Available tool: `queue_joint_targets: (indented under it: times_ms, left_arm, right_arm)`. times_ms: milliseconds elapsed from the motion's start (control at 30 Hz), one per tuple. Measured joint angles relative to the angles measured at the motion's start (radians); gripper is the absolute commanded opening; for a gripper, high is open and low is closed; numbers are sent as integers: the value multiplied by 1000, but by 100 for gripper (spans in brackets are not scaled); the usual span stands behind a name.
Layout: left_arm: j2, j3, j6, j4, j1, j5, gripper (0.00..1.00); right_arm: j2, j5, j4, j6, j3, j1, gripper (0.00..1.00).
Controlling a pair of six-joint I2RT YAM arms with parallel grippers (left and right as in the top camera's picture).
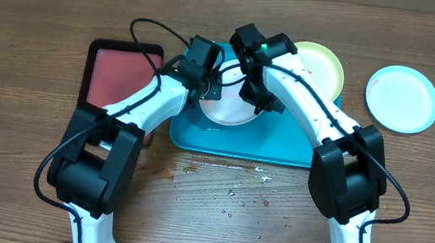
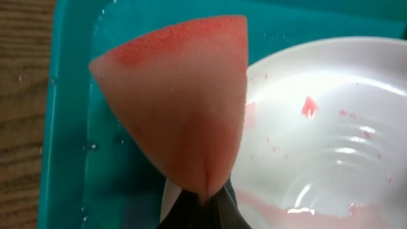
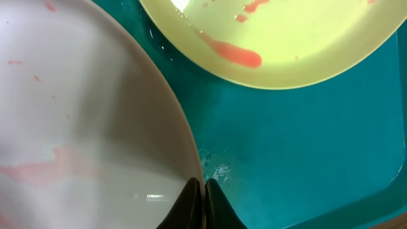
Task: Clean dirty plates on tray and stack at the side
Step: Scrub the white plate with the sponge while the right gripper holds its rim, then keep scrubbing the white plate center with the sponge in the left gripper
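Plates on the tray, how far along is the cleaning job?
Done: the light blue plate sits off the tray, looking clean. In hand: the left gripper holds a stained sponge at the sauce-spotted white plate, whose rim the right gripper pinches. Left: the smeared yellow-green plate, then stacking.

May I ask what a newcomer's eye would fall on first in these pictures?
Probably the pink sponge, red-stained along its edge, pinched in the left gripper over the teal tray beside the smeared white plate. Next, the right gripper nipping that plate's rim, with the yellow-green plate and its red streak just beyond. A light blue plate lies off the tray on the table.
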Motion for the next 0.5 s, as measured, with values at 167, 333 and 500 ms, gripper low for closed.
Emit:
queue_joint_targets:
  times_ms: [167, 333, 500]
  left_arm:
    - [6, 0, 0, 34, 13, 5, 4]
    - [6, 0, 0, -2, 14, 81, 4]
    - [3, 0, 45, -23, 16, 194, 4]
  right_arm:
    - [0, 0, 0, 0, 0, 2, 4]
    - [0, 0, 0, 0, 0, 7, 4]
    - [0, 1, 0, 0, 0, 7, 4]
